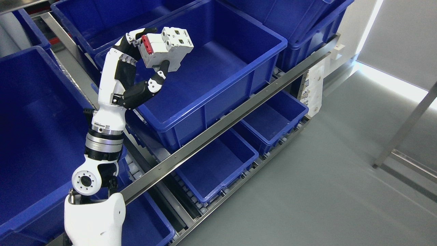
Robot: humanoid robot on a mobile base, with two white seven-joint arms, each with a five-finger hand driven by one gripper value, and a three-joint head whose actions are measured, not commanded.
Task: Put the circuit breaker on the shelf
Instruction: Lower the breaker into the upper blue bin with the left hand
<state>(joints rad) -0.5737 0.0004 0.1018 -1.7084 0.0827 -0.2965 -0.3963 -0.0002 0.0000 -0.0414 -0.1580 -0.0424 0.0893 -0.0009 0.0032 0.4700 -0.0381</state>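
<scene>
My left hand [150, 51] is raised on its white and black arm from the lower left. Its fingers are shut on a white circuit breaker [167, 48] with a red switch end. The breaker hangs in the air over the near left part of a large blue bin [245, 73] on the upper level of the metal shelf [225, 124]. The breaker does not touch the bin floor. The right hand is out of view.
More blue bins stand on the rack: a big one [30, 136] at the left, others [307, 20] behind, and smaller ones [218, 167] on the lower roller level. A steel table leg [406, 130] stands on the grey floor at the right.
</scene>
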